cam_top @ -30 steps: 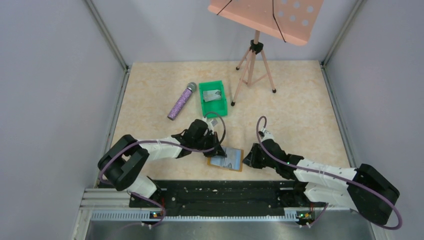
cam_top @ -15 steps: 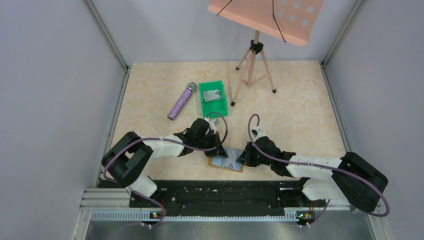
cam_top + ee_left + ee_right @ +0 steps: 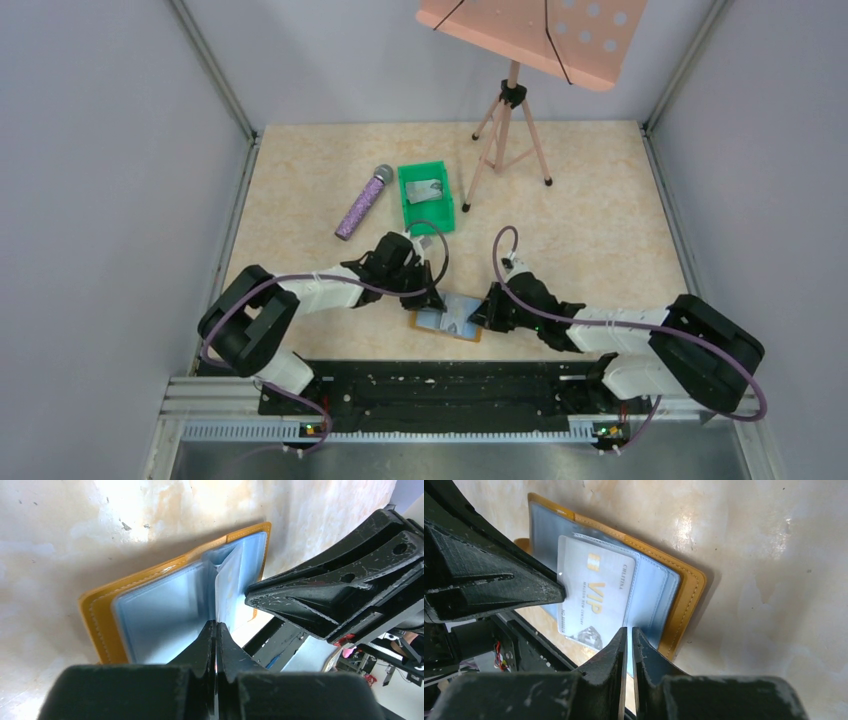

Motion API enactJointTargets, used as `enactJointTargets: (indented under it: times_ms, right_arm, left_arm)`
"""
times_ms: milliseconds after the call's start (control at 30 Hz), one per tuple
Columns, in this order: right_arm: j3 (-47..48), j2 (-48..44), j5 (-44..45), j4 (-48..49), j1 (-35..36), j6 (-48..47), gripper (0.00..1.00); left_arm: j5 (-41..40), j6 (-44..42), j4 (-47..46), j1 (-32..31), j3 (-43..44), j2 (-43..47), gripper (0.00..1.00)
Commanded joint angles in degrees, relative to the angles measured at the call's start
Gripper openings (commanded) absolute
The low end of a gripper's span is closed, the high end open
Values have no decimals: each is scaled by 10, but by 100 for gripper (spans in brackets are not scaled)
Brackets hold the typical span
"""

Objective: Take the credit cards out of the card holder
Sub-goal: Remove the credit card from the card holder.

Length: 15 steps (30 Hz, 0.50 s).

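The card holder [image 3: 452, 320] lies open on the bench [image 3: 600, 220], close to my arms' bases. My left end effector [image 3: 216, 626] is pressed together, pinching its upright pale sleeve [image 3: 227, 587]. My right end effector [image 3: 629, 630] pinches the holder's pocket edge beside a silvery credit card [image 3: 594, 597].

Open card holder [image 3: 160, 615] with VIP card [image 3: 594, 600]

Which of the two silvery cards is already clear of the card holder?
The card lying loose in the green bin. The VIP card instead sits against the open card holder, on its blue pockets.
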<state>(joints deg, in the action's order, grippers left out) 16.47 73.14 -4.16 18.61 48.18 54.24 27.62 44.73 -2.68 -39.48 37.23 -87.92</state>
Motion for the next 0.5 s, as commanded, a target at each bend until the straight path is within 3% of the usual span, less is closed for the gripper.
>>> enactJointTargets:
  times_ms: [0, 267, 467]
  right_arm:
    - [-25, -5, 33, -45, -6, -4, 8]
    - [-24, -21, 38, -54, -6, -11, 8]
    - [-20, -39, 35, -53, -6, -18, 8]
  left_arm:
    - [-7, -29, 23, 14, 26, 29, 0]
    - [26, -37, 23, 23, 27, 29, 0]
    - [69, -14, -27, 23, 19, 9, 0]
